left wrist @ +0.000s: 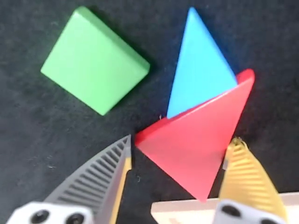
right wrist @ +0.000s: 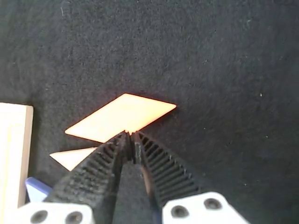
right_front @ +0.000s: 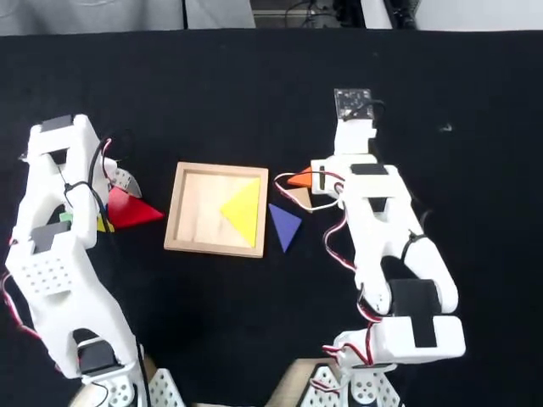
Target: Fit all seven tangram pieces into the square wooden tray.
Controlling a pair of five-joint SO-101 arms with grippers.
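The square wooden tray [right_front: 193,237] lies mid-table with a yellow triangle [right_front: 243,210] inside it. Left of the tray, my left gripper [left wrist: 180,142] is shut on a red triangle [left wrist: 194,140], one finger at each of its edges. The red triangle [right_front: 133,210] overlaps a light blue triangle [left wrist: 201,65], and a green square [left wrist: 93,60] lies beside them. Right of the tray, my right gripper [right wrist: 130,136] is shut, its tips against the edge of an orange parallelogram [right wrist: 122,116]. A cream triangle [right wrist: 74,156] and a dark blue triangle [right_front: 284,225] lie close by.
The black cloth covers the whole table. The tray's edge [right wrist: 14,154] and the dark blue triangle's corner [right wrist: 35,189] show beside the right gripper. The left gripper's yellow finger [right_front: 103,224] peeks out from under the left arm. Both arm bases stand at the near edge.
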